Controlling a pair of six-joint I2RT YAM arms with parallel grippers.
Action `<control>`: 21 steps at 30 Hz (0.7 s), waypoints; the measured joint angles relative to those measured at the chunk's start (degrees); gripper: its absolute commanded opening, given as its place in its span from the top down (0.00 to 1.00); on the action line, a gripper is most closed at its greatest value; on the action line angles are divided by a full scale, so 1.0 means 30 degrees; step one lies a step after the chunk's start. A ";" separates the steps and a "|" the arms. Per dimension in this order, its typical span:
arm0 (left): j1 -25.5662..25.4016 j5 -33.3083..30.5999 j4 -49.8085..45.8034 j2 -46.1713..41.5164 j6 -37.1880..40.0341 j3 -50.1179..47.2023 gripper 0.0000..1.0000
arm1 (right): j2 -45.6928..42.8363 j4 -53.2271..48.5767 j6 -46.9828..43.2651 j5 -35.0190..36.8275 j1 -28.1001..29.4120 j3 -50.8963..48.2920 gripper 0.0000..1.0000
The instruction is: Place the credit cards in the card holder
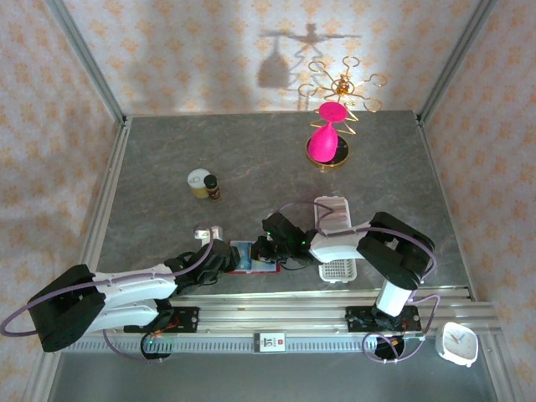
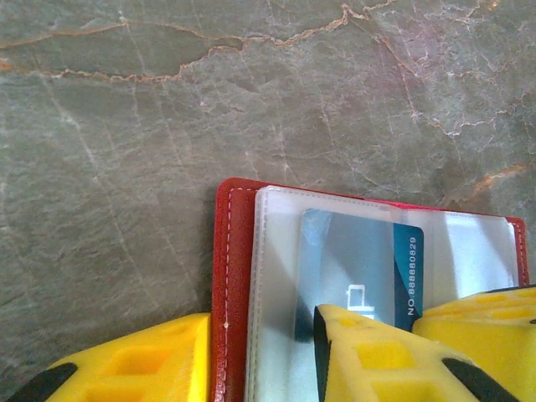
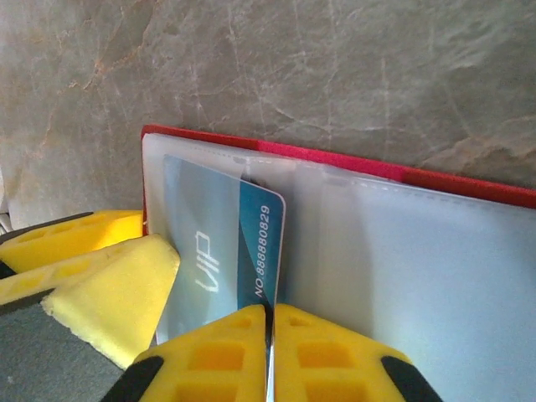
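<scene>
Holder (image 1: 251, 257) lies open on bench (image 1: 167, 159), 6 o'clock edge. L pincer (image 2: 260, 356) straddles its left edge; R pincer (image 3: 270, 352) clenched on blue card (image 3: 251, 243), half in sleeve. Risk: card skews, jams, or sleeve buckles if pushed off-axis

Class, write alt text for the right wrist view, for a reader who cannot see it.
A blue plastic card marked VIP sits partly inside a clear plastic sleeve of the open red leather-look card holder, its near edge pinched between the shut yellow fingers of the right gripper. Another yellow fingertip presses the holder's left side on the grey marbled table.
</scene>
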 measured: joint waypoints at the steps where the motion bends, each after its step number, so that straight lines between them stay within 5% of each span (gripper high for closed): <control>1: 0.0000 0.0022 0.0015 -0.0044 0.0000 -0.0029 0.65 | 0.0087 -0.0015 0.0000 -0.0007 0.0015 0.0131 0.93; 11: 0.0000 0.0044 0.0532 -0.0204 0.0000 -0.0342 0.65 | 0.0612 0.0087 0.0146 -0.0087 0.0189 0.0583 0.93; 21: 0.0000 -0.0073 0.0539 -0.0226 0.0044 -0.0444 0.71 | -0.2004 -0.0838 0.0284 0.1661 0.0423 -0.0051 0.74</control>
